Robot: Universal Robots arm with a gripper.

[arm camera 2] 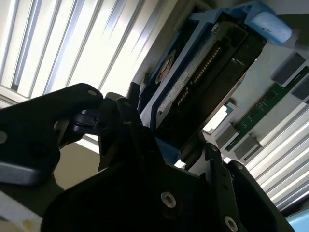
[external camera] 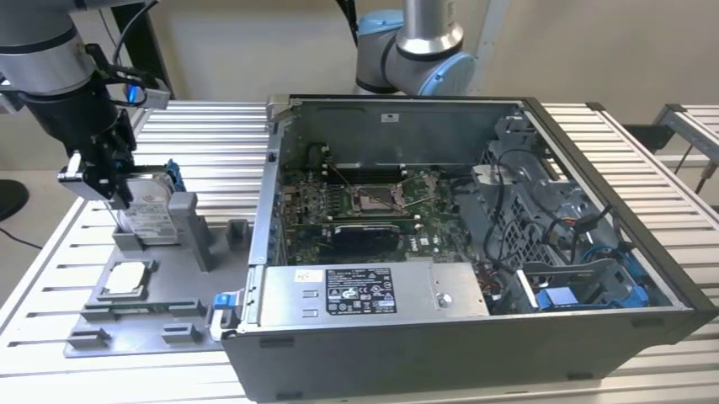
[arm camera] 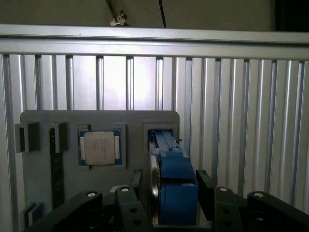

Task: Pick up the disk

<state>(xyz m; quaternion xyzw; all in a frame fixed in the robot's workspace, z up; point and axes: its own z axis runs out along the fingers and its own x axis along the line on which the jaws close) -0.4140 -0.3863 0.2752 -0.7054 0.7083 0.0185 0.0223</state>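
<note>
Right up close in both wrist views, got the black end effector (arm camera: 170, 178) closed in on the disk (arm camera: 176, 193): one finger (arm camera: 203, 188) pressed on the blue-bracket side, the other on the bare silver side, so narrowed to the disk's thickness and pinching it. Same grip in the second wrist view, plus a row of connector pins (arm camera 2: 198, 75) along the disk's end. Disk standing on edge, lower part down in an upright slot of a grey fixture plate (arm camera: 96, 117). Just beside that slot on the plate, a square silver processor chip (arm camera: 100, 148) lying flat in its own recess, then a dark green memory stick (arm camera: 56, 171) past the chip, apart from both. Under the plate, ribbed aluminium worktop (arm camera: 241, 121). Pulling back to the exterior view: arm (external camera: 50, 67) reaching down at the exterior view's left, over the plate, disk tucked right below the wrist. Off toward the exterior view's right, just beside the plate, an open desktop computer case (external camera: 393, 126) lying on its side. Inside, nearest first: long grey power supply (external camera: 371, 290) with a black-and-white label, then the motherboard (external camera: 309, 210) with a processor socket (external camera: 376, 199) in the middle, cables and blue drive brackets (external camera: 567, 299) at the exterior view's right end. Furthest back, behind the case, joint of another robot arm (external camera: 422, 46).
</note>
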